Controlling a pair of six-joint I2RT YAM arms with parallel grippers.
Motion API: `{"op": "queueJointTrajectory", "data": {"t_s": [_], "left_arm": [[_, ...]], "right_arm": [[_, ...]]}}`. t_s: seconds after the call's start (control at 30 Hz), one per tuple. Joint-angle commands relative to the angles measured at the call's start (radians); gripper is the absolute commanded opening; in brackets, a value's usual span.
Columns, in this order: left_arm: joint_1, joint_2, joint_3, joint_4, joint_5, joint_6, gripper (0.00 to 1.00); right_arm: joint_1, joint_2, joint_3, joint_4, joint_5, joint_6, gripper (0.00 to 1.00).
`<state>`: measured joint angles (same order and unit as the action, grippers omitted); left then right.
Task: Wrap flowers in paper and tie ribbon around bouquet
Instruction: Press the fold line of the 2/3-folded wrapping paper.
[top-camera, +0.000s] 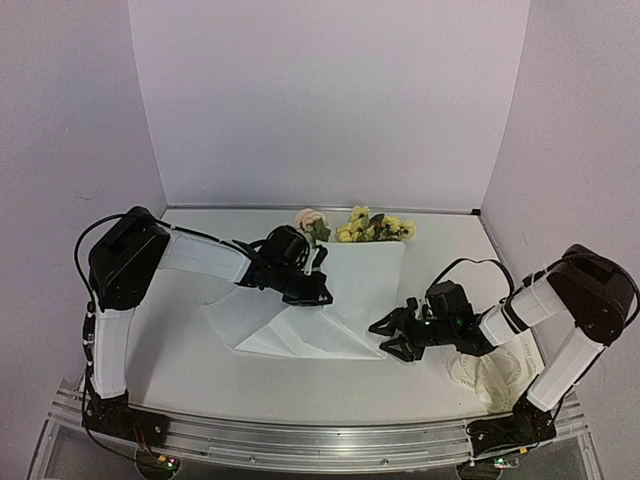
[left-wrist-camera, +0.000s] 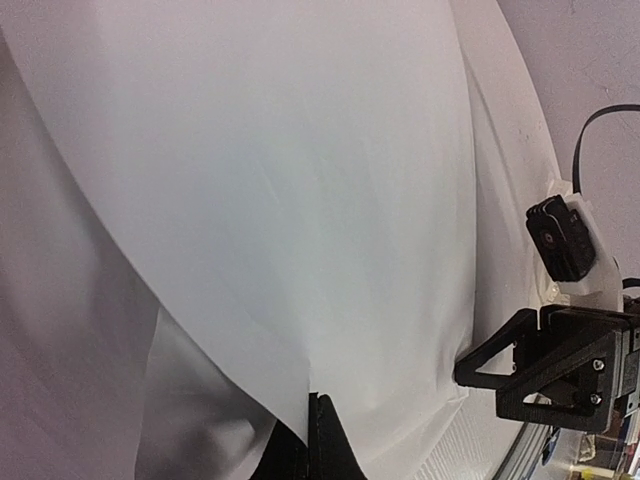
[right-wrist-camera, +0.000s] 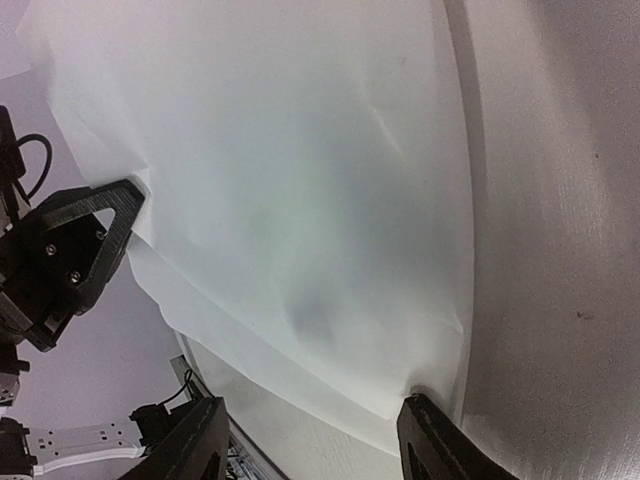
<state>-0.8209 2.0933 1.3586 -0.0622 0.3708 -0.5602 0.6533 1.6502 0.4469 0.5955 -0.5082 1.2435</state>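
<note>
Pinching the paper on the left, standing open on the right

The paper (top-camera: 345, 290) lies spread across the middle of the table (top-camera: 180, 350). It is a broad white sheet with one flap turned over toward the centre, so layered edges show along its near-left side. The flowers (top-camera: 360, 228) lie at its far edge, with a pale pink rose (top-camera: 309, 221) on the left and a cluster of yellow blossoms (top-camera: 378, 229) with green leaves on the right. The heads poke out beyond the sheet, and the stems are hidden beneath it.

The left gripper (top-camera: 318, 294) reaches in from the left over the folded part of the sheet, just on the near side of the rose. Its jaws are together, clamped on an edge of the paper. In the left wrist view the sheet rises from the dark fingers (left-wrist-camera: 320, 440) and fills almost the whole picture.

The right gripper (top-camera: 382, 338) sits low at the near-right corner of the paper, pointing toward the left arm. Its jaws stand apart and hold nothing. In the right wrist view the sheet's corner lies flat on the table just beside the tip of one finger.

The ribbon (top-camera: 468, 376) lies in a loose off-white coil on the table under the right forearm, apart from the paper and touched by neither gripper.
</note>
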Motion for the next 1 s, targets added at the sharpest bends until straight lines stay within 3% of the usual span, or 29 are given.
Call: {"op": "queueJointTrajectory", "data": {"t_s": [0.0,0.1,0.2,0.33,0.47,0.63,0.77,0.97], "left_arm": [[0.004,-0.033,0.007,-0.018,-0.038,-0.018,0.01],[0.005,-0.044,0.009,-0.023,-0.045,-0.019,0.10],[0.005,-0.100,0.003,-0.018,-0.060,-0.012,0.26],[0.004,-0.179,0.010,-0.049,-0.103,-0.004,0.35],[-0.007,-0.232,0.015,-0.067,-0.116,-0.021,0.35],[-0.067,-0.184,0.039,-0.037,-0.048,-0.072,0.25],[-0.083,-0.090,0.005,0.138,0.074,-0.146,0.15],[-0.085,0.015,-0.012,0.332,0.185,-0.232,0.13]], "right_arm": [[0.005,0.061,-0.044,0.028,0.027,0.025,0.60],[0.005,0.075,-0.047,0.038,0.029,0.027,0.59],[0.006,0.079,-0.048,0.040,0.027,0.025,0.59],[0.006,0.077,-0.053,0.038,0.025,0.022,0.59],[0.006,0.077,-0.053,0.037,0.023,0.022,0.59],[0.006,0.075,-0.048,0.035,0.019,0.022,0.59],[0.006,0.072,-0.053,0.033,0.020,0.022,0.59],[0.009,0.067,-0.070,0.034,0.029,0.025,0.59]]}}
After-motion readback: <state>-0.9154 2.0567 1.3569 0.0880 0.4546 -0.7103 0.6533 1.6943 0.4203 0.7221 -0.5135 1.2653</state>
